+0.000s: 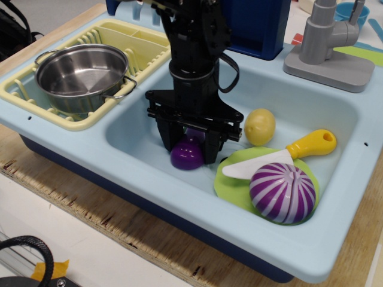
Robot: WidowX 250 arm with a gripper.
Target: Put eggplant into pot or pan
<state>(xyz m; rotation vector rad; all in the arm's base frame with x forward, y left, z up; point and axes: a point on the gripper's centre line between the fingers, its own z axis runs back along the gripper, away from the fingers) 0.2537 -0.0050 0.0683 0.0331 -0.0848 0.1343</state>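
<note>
From my end the gripper (189,149) is down in the sink (335,113) with its jaws clamped on either side of the eggplant (187,155), which sits low near the front wall. The pot (82,76) is off in the yellow dish rack (143,45), well apart from it.

You have one eggplant (187,155) in the sink (131,156) — and one steel pot (82,76) left of that sink, sitting in the one yellow dish rack (139,45). Inside the sink you can also count one yellow lemon (260,126), one striped onion, one green plate (232,186) and one toy knife (280,155). Behind the sink stands one grey faucet (330,43).
</note>
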